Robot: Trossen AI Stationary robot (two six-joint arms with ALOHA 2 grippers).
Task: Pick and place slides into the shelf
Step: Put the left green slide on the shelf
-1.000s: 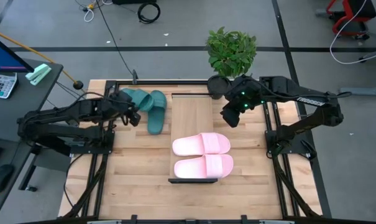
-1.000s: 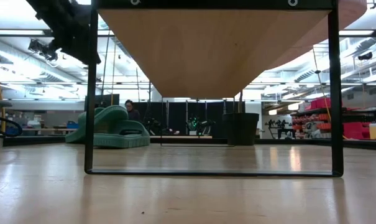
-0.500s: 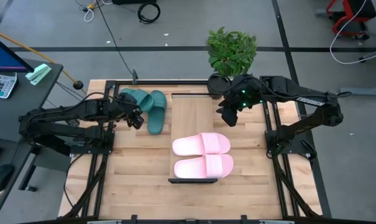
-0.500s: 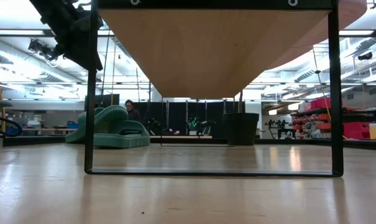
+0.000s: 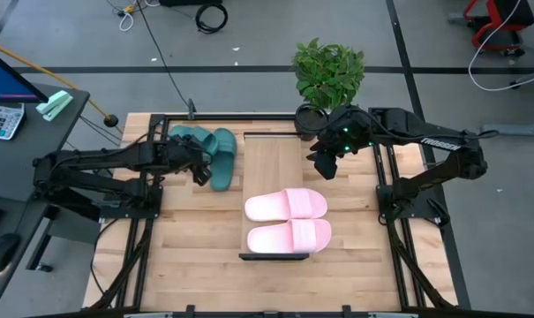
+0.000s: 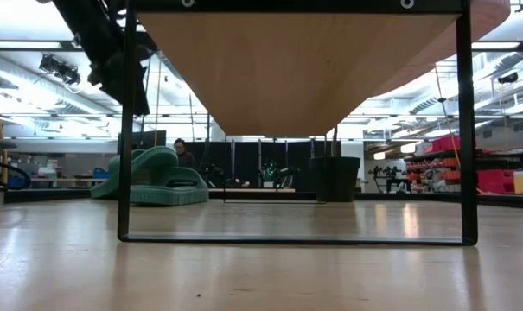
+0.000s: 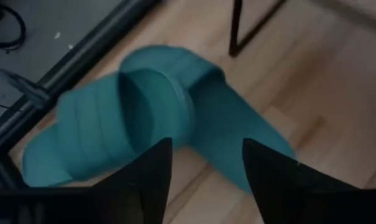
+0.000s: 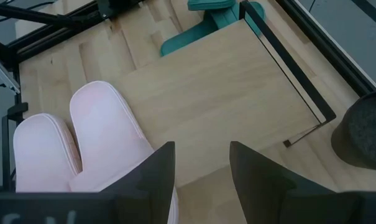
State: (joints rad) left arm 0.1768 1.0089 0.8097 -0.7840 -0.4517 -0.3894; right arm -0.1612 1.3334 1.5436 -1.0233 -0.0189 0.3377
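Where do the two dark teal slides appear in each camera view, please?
High view: the teal slides lie at the table's far left, beside the shelf, under the open left gripper.
Low view: teal slides at left, behind the shelf's dark leg.
Left wrist view: they fill the centre, beyond the open fingers.
Right wrist view: only a teal part shows past the shelf's far end.
Shared landmark: the shelf.

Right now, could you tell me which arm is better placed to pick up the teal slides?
The left. Its open left gripper hovers right beside the teal slides, while the right gripper waits across the shelf, where the pink slides already lie.
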